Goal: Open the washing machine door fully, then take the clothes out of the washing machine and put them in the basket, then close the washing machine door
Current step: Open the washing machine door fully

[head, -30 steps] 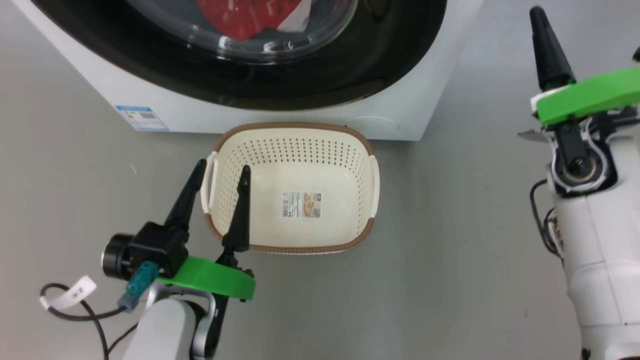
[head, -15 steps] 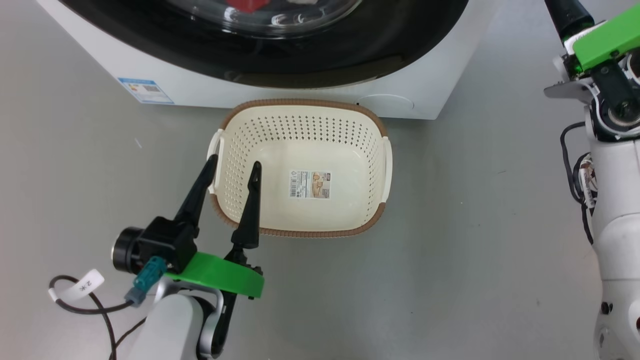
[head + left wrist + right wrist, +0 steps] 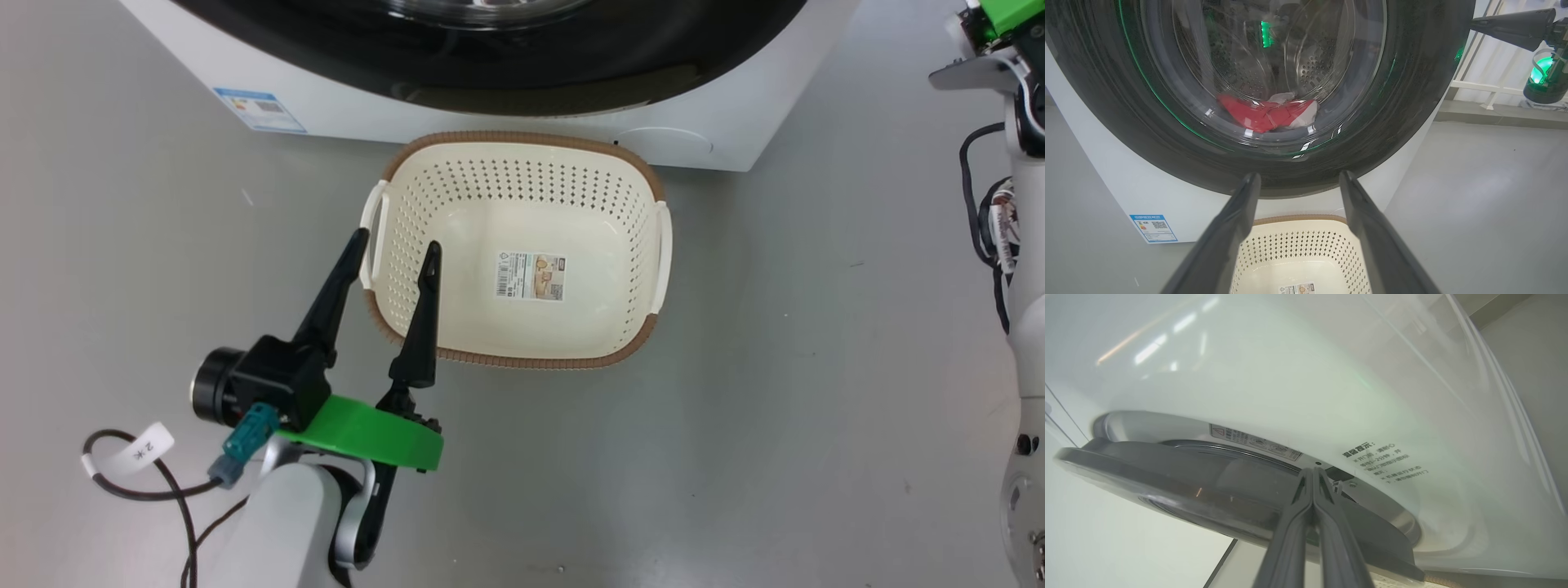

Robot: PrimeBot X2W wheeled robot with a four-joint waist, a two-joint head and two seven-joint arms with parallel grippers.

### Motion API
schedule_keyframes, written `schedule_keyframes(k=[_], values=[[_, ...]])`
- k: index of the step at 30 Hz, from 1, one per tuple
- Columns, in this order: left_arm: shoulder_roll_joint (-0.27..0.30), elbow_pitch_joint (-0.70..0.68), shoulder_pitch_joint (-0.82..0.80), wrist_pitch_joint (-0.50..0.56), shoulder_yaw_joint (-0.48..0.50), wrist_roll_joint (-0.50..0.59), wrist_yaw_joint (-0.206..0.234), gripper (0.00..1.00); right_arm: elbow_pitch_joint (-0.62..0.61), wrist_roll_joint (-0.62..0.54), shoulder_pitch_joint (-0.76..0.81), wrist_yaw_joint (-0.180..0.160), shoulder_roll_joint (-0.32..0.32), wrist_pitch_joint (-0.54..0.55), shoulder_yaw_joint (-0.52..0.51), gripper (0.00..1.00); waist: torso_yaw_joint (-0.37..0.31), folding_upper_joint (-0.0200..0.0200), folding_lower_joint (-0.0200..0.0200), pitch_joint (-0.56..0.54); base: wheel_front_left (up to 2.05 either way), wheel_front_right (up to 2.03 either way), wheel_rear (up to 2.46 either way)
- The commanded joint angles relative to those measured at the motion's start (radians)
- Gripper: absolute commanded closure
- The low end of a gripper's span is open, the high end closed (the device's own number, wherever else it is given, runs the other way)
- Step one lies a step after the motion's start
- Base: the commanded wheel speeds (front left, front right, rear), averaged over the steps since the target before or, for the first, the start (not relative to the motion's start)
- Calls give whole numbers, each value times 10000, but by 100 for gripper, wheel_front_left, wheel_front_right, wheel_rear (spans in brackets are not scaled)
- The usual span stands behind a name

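On my head camera the cream basket (image 3: 522,139) sits on the grey floor (image 3: 816,408), just in front of the white washing machine (image 3: 735,122), with a label (image 3: 530,276) on its bare bottom. The washing machine door (image 3: 506,77) shows as a glossy black rim along the top edge. My left gripper (image 3: 396,239) has its fingers spread, held level above the basket and pointing at the washing machine's front. My right arm (image 3: 1024,408) runs down the right edge

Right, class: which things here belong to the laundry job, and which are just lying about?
Job: washing machine, door, red clothes, basket, left gripper, right gripper.
Just there: tagged cable, white railing, blue label on the machine.
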Motion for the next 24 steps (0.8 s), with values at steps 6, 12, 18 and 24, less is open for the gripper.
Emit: schedule_keyframes(k=[6, 12, 18, 24], values=[[152, -378, -145, -90, 195, -54, 78, 0, -42, -236, -568, 6, 99, 248, 59, 100, 222, -1, 0, 175, 0, 0, 0], [152, -462, -186, -90, 142, -74, 101, 0, 172, -383, -837, 6, 89, 368, -10, 100, 424, -1, 0, 279, 0, 0, 0], [152, -465, -166, -90, 101, -77, 100, 0, 372, -495, -993, 6, 79, 502, 40, 100, 563, -1, 0, 287, 0, 0, 0], [152, -430, -153, -90, 30, -88, 83, 0, 655, -532, -1192, 6, -52, 860, 94, 100, 707, -1, 0, 272, 0, 0, 0]])
